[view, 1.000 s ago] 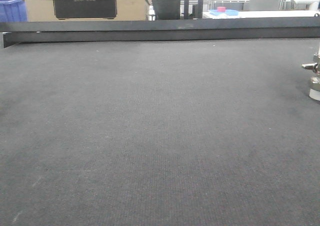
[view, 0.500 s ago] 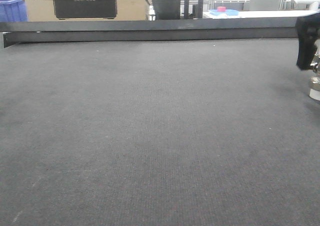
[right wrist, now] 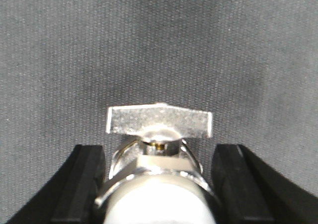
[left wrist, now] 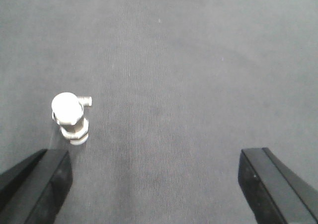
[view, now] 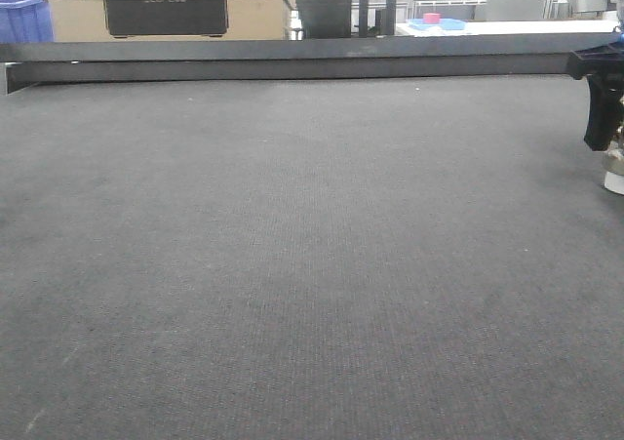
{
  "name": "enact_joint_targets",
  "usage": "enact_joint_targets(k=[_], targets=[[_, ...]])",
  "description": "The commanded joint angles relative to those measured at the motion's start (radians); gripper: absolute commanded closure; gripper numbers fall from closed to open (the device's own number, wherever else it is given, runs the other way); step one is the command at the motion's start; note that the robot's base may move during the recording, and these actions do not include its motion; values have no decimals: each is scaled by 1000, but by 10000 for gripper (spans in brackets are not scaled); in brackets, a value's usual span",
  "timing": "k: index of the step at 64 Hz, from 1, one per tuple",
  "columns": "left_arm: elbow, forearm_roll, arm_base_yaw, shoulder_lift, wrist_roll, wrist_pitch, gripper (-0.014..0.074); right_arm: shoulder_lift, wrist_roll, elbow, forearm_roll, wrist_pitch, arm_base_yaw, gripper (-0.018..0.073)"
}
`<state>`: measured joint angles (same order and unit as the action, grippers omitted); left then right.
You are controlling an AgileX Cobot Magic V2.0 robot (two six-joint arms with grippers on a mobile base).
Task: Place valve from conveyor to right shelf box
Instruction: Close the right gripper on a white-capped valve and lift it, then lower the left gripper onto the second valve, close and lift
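The conveyor (view: 292, 264) is a wide, flat belt of dark grey woven cloth, with a dark metal rail (view: 292, 64) along its far edge. A valve (right wrist: 159, 184) stands on the belt between the jaws of the right gripper (right wrist: 158, 206). In the left wrist view a valve stands just ahead of the left gripper's (left wrist: 154, 184) picture-left jaw.

Silvery and white valve (right wrist: 160, 122), dark grey fine-woven conveyor (view: 292, 245), black right gripper (right wrist: 158, 184)
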<state>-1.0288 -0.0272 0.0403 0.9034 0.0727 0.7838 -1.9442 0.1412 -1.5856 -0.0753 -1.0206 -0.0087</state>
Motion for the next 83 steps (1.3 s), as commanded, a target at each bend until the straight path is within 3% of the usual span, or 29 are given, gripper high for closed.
enact_joint_targets(k=[1, 12, 20, 39, 49, 60, 83], targets=[[-9, -2, 6, 5, -3, 25, 16, 31, 8, -9, 15, 8, -6, 713], [-77, 27, 4, 62, -3, 132, 16, 120, 8, 6, -18, -2, -6, 713], [-192, 33, -38, 163, -7, 245, 16, 230, 8, 90, -64, 37, -6, 713], [-446, 27, -205, 446, -224, 401, 16, 500, 8, 382, -69, 165, 43, 713], [-550, 27, -223, 598, -311, 401, 16, 596, 8, 473, -71, 195, 82, 713], [-628, 27, -223, 762, -313, 392, 16, 633, 8, 484, -73, 172, 101, 713], [-640, 35, -227, 982, -313, 331, 16, 635, 8, 484, -77, 165, 101, 713]])
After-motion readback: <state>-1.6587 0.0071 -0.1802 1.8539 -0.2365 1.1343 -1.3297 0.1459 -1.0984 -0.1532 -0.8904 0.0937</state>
